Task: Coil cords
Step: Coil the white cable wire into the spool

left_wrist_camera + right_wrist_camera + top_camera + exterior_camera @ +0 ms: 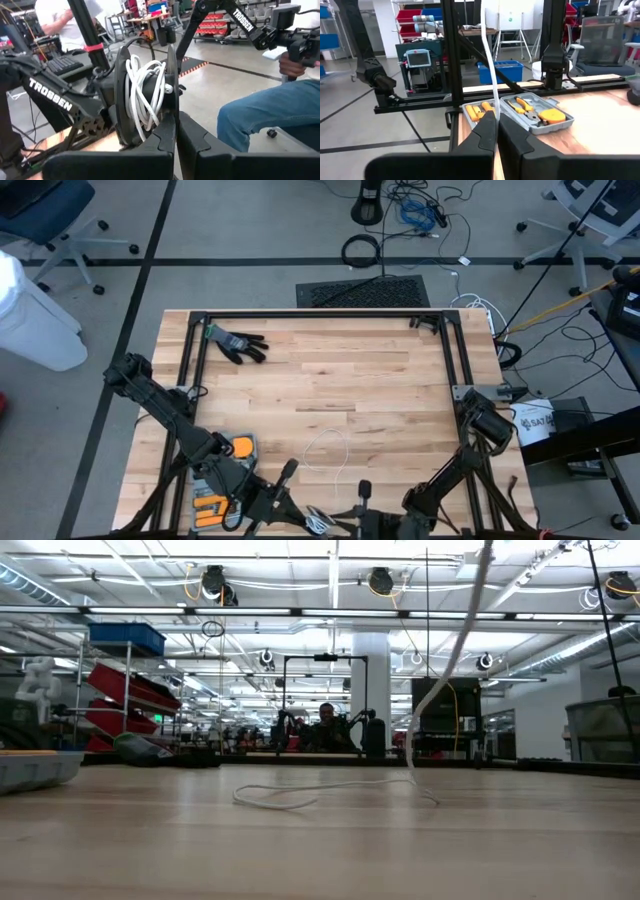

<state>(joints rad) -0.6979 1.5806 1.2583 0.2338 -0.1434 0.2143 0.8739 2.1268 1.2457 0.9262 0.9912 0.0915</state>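
Here the left claw (175, 132) is pressed together on a black spool (145, 95) wound with white cord (142, 92), at the desk's (380, 380) 6 o'clock edge. Beside it, the right claw (496, 125) pinches the cord's free run (490, 70), which rises in a slack curve. A loose loop (325, 448) lies near the desk's middle. A black glove (238, 345) rests toward 11 o'clock.

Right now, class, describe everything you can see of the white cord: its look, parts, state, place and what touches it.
The white cord is thin, smooth and flexible-looking. One part lies in a loose loop on the wooden table, near its front edge. From there a strand rises steeply, pinched in the shut right gripper. Another part is wound in untidy turns on a black spool, clamped in the shut left gripper.
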